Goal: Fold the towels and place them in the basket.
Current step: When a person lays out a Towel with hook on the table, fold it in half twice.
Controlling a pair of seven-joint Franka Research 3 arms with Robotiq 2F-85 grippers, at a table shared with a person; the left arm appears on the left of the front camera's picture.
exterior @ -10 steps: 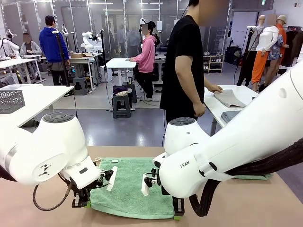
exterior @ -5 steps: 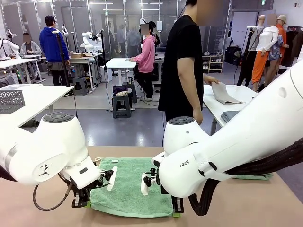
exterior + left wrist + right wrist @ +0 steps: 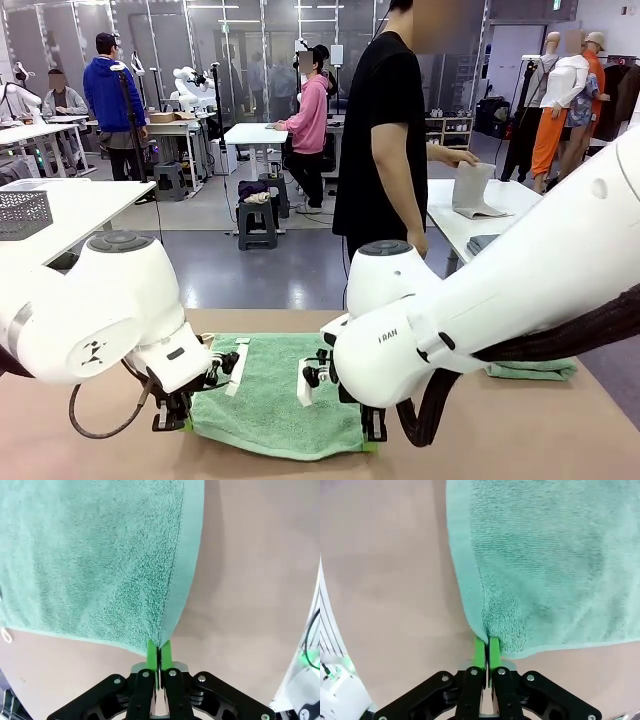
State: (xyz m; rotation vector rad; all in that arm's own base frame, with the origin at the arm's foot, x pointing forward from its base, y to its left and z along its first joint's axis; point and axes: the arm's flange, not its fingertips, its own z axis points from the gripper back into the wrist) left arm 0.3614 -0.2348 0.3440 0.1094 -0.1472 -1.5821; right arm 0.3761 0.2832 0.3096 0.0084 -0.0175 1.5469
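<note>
Towel (image 3: pixel 275 395) front and centre, spread mint-green on the desk (image 3: pixel 560 440) at 6 o'clock, and both arms are on it! The left claw (image 3: pixel 172 418) is clamped right down on the near corner at 7 o'clock; its wrist view shows the green pads (image 3: pixel 152 655) squeezed together with the hem caught between them. Over at 5 o'clock the right claw (image 3: pixel 372 432) matches it, jaws pressed shut on the other near corner, with the cloth bunching just above the tips.

And here's the change: a second ago both claws sat lower, down against the desk, and now they have come up a touch, taking the near hem with them. The front edge is peeling off the surface while the far edge at 12 o'clock lies flat (small white loop (image 3: pixel 207 340) resting at the far-left corner). That reads to me as the first fold getting under way, with the near edge likely to be carried over toward the far one.

A second towel (image 3: pixel 530 369) waits at 3 o'clock, already folded by the look of it. Behind the desk at 1 o'clock, the person has lifted a grey cloth (image 3: pixel 470 190) off the side table.

The grips look even, so I'd expect the hem to travel level.
</note>
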